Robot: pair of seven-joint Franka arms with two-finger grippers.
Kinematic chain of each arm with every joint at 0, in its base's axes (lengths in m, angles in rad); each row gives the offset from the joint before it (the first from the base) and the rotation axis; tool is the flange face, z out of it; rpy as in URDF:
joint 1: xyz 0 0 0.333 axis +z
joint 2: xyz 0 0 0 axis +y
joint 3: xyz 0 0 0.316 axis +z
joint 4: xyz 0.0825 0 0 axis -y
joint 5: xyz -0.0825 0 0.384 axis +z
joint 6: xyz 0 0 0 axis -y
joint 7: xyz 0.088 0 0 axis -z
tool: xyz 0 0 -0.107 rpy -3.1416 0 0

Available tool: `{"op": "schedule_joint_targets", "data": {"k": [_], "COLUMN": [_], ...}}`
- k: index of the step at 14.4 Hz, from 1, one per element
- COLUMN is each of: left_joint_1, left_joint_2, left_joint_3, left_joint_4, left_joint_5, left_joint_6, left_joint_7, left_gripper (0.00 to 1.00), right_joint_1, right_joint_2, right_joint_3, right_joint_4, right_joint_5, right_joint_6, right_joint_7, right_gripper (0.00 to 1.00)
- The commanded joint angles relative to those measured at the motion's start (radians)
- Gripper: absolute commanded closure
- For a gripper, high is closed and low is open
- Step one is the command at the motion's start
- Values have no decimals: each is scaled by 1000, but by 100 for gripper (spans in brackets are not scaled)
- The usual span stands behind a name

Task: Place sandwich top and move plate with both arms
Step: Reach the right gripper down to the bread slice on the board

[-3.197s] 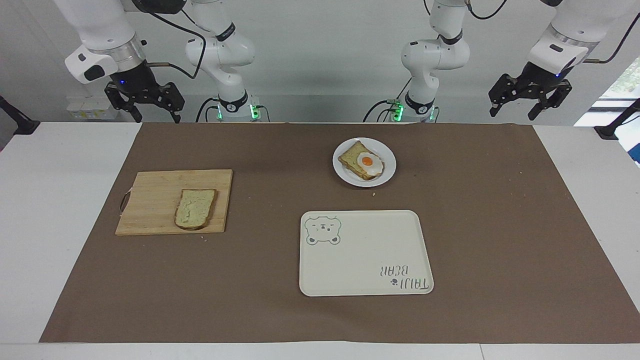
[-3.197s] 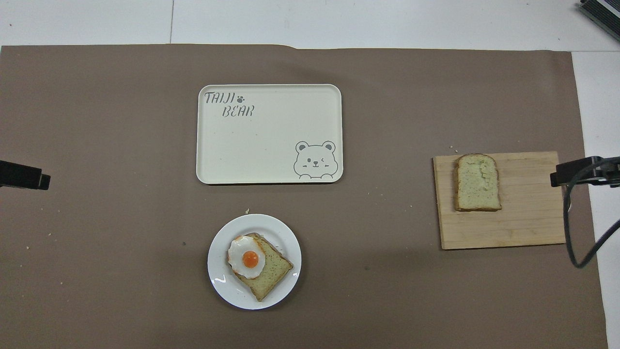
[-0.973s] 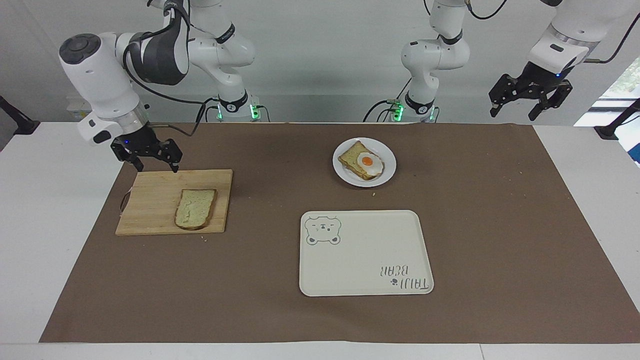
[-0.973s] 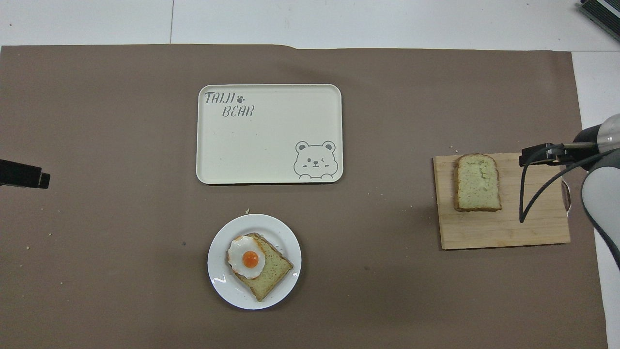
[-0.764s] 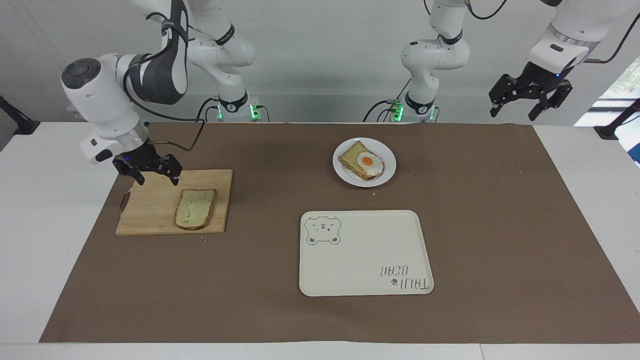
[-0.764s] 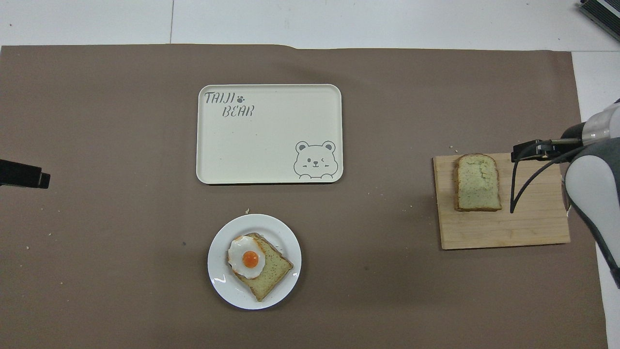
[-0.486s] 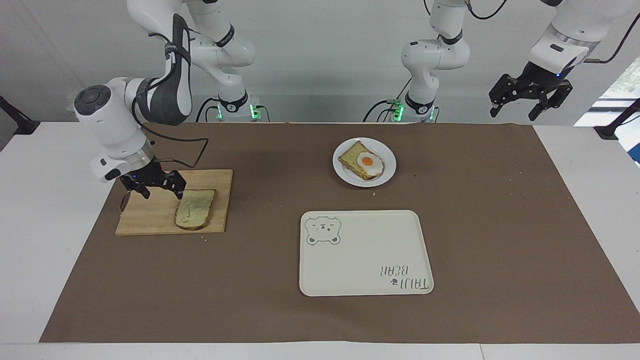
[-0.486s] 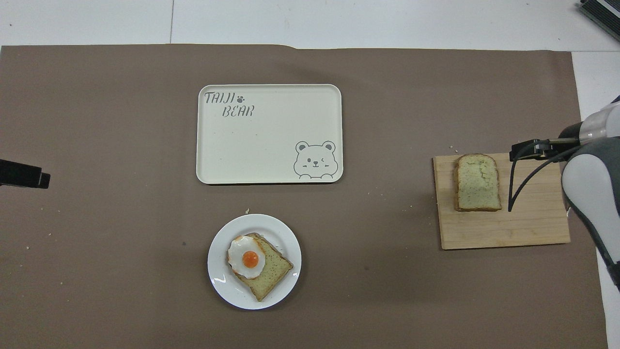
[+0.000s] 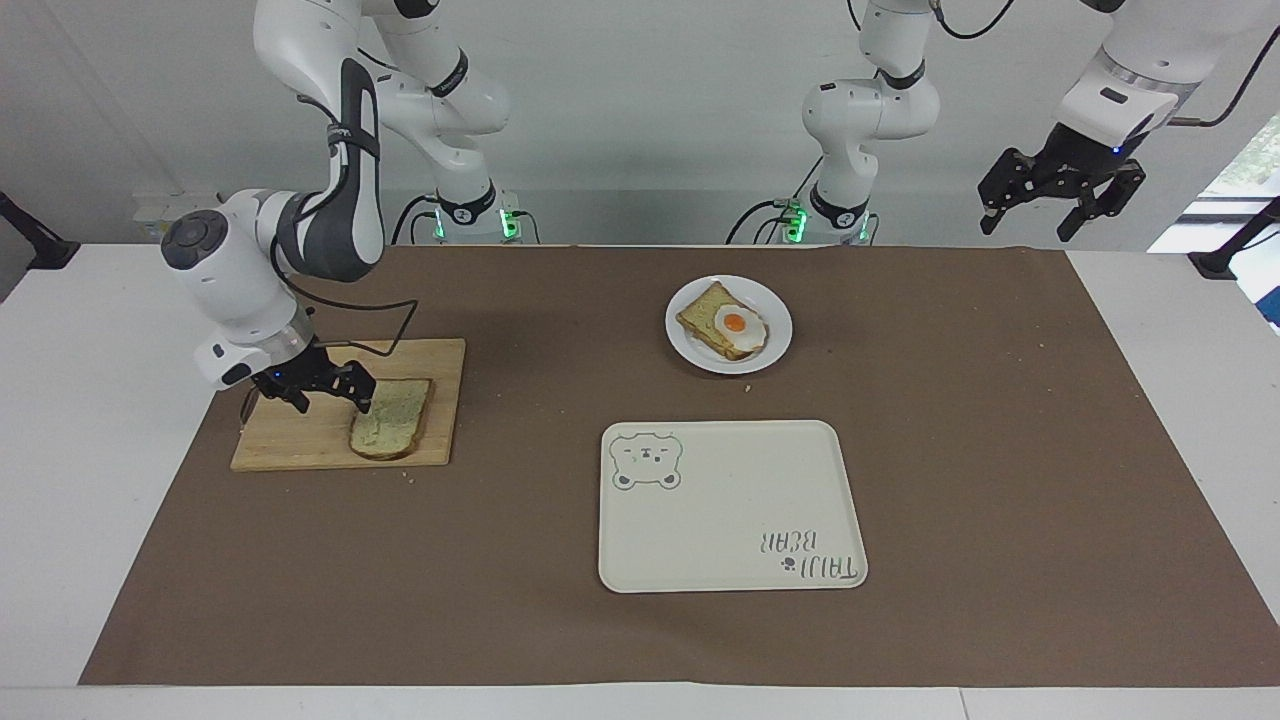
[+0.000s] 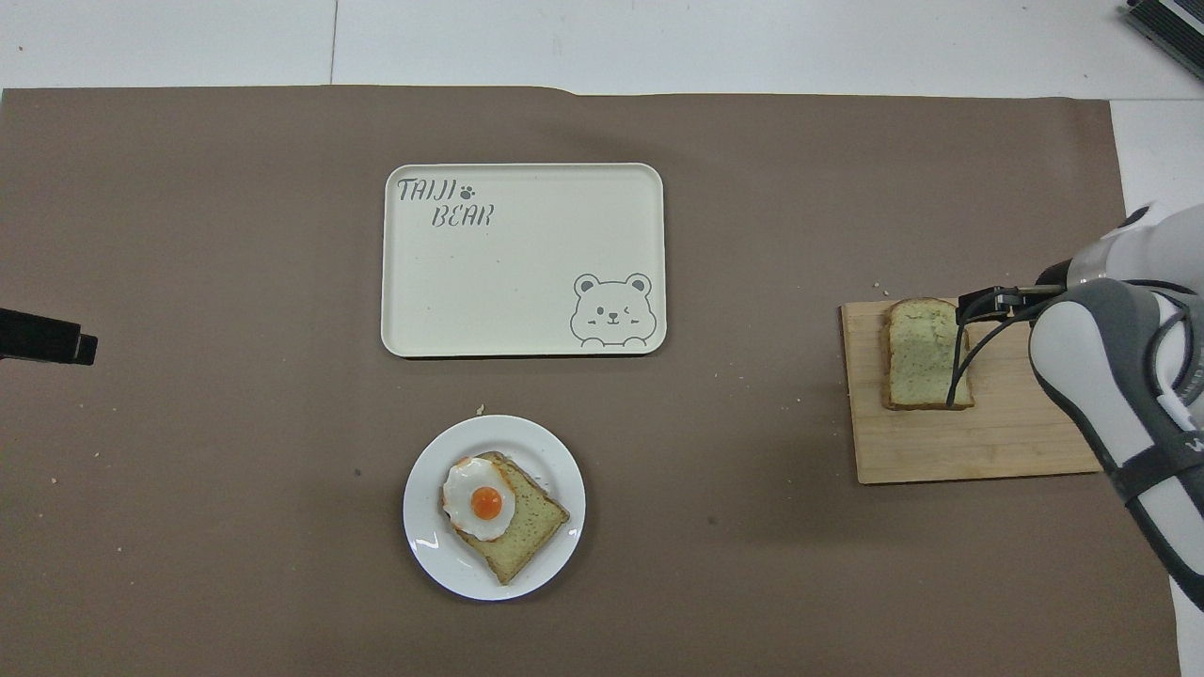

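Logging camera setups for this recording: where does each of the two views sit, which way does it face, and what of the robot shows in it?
Facing view: high across the table, looking at the robots; both arms show in part, cut off by the top edge, the right gripper open over the cutting board, the left gripper open, waiting raised at its end.
Overhead view: above the robots' end, looking steeply down; the right arm's forearm and gripper show, and the left gripper's tip at the left edge.
Shared: sandwich top on the board, plate, tray.
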Motion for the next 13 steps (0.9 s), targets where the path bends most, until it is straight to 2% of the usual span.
{"op": "schedule_joint_targets", "data": {"k": [1, 7, 8, 10, 11, 12, 13], "left_joint_1": [1, 1, 1, 1, 1, 1, 1], "left_joint_2": [-17, -17, -17, -17, -17, -17, -17], "left_joint_3": [0, 0, 0, 0, 0, 0, 0], "left_joint_4": [-26, -26, -26, -26, -26, -26, -26], "left_joint_5": [-12, -12, -12, -12, -12, -12, -12], "left_joint_6": [22, 21, 21, 21, 22, 21, 19], "left_joint_7": [1, 1, 1, 1, 1, 1, 1], "left_gripper": [0, 0, 0, 0, 0, 0, 0], "right_joint_1": [-29, -33, -33, -33, -32, -32, -32], "right_joint_2": [33, 41, 41, 41, 39, 39, 39], "right_joint_3": [9, 7, 7, 7, 9, 9, 7], "right_joint_4": [-15, -39, -40, -40, -40, -40, -40], "right_joint_5": [53, 84, 84, 84, 84, 84, 86], "right_joint_6": [39, 54, 53, 51, 51, 48, 48], "right_joint_7": [-73, -130, -130, -130, -129, -124, -123], "right_gripper": [0, 0, 11, 57, 86, 100, 100]}}
